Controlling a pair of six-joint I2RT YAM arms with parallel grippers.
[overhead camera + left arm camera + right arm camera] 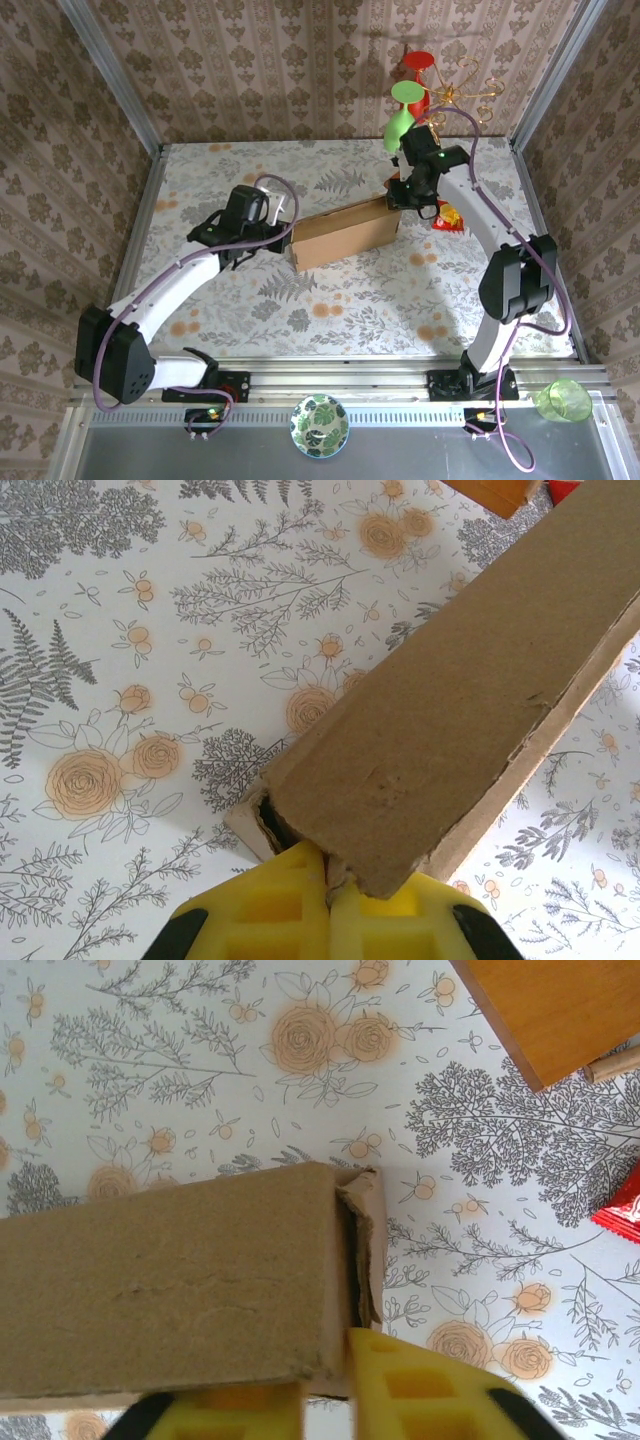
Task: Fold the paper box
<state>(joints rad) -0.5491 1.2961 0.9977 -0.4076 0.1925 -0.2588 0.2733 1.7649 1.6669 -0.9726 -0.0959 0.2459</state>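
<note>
Yellow left fingers (270, 910) are clenched on the left-end corner of the paper box (345, 235), sat approx mid table (300, 320) w/ long axis L-R btwn both arms, while right fingers (420, 1390) stand slightly parted, straddling its opposite end wall, each arm at its own end.

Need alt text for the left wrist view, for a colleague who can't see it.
The left gripper, its yellow jaws shut, pinches the near end of the paper box, which runs away toward the upper right over a flower-patterned table. A wooden board's corner peeks in at the top edge.
</note>
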